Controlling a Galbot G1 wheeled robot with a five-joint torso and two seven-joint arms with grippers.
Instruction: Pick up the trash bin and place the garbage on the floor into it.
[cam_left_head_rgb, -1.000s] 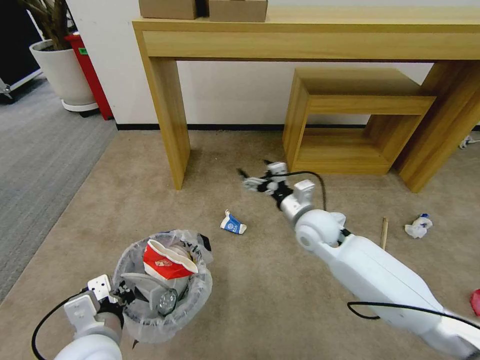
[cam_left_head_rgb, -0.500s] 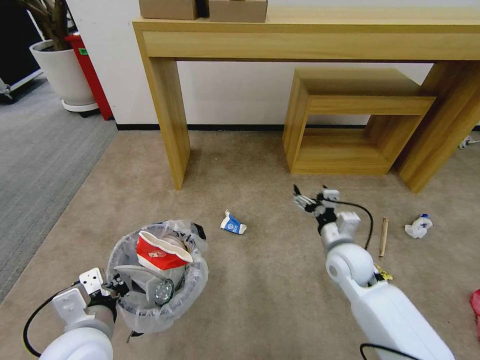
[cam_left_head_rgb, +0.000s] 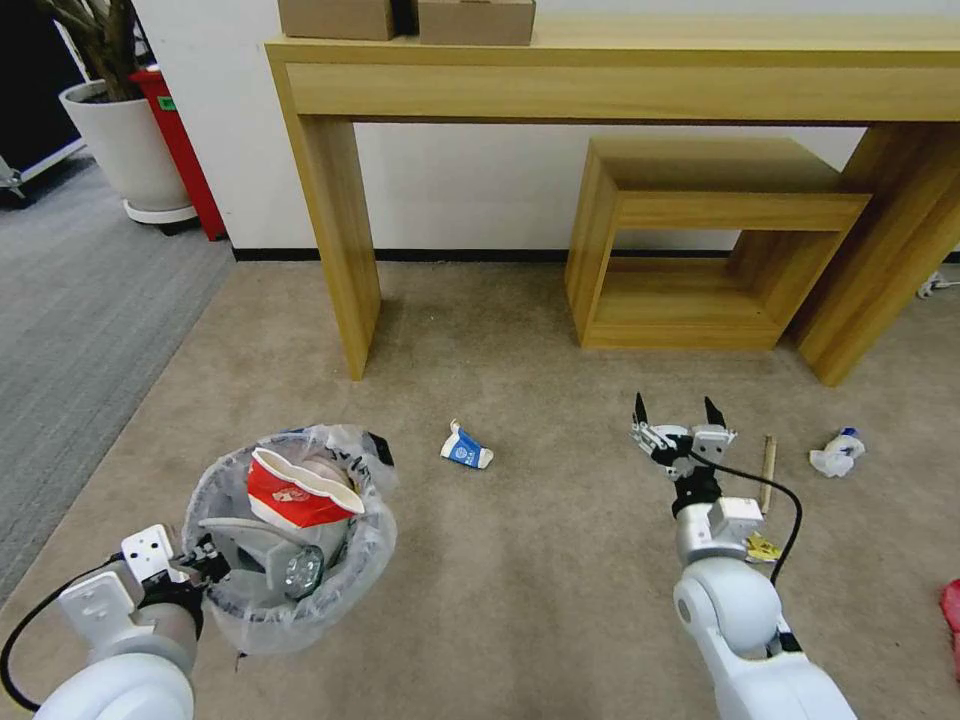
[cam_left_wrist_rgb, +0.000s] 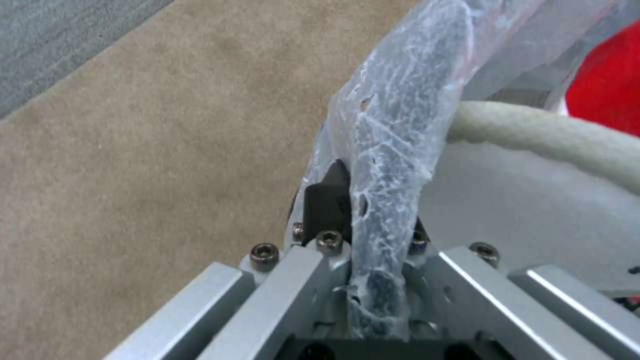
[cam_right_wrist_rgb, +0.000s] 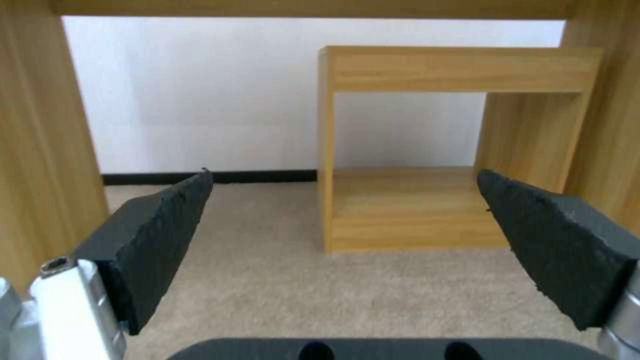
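The trash bin (cam_left_head_rgb: 292, 622), dark with a whitish bag liner, hangs at the lower left. My left gripper (cam_left_head_rgb: 205, 562) is shut on its near rim (cam_left_wrist_rgb: 393, 125), with liner plastic pinched between the fingers. Inside lie a red paper cup (cam_left_head_rgb: 290, 492), a white slipper (cam_left_head_rgb: 255, 545) and a small clear bottle (cam_left_head_rgb: 300, 572). Garbage on the carpet: a blue-white carton (cam_left_head_rgb: 466, 447) at centre, a wooden stick (cam_left_head_rgb: 768, 470), a tissue wad (cam_left_head_rgb: 836, 452), a yellow wrapper (cam_left_head_rgb: 762, 547) and a red wrapper (cam_left_head_rgb: 950, 605). My right gripper (cam_left_head_rgb: 675, 412) is open and holds nothing, left of the stick, with its black pads (cam_right_wrist_rgb: 160, 235) wide apart.
A long wooden table (cam_left_head_rgb: 330, 230) stands against the wall, with a small open wooden shelf (cam_left_head_rgb: 700, 240) under it, which the right wrist view (cam_right_wrist_rgb: 453, 150) faces. A potted plant (cam_left_head_rgb: 120, 130) and a red object (cam_left_head_rgb: 180, 140) stand at the far left. Beige carpet lies between bin and carton.
My right arm has swung from over the floor's middle to the right and drawn back toward me, gripper still open. The left arm has carried the bin slightly left and up.
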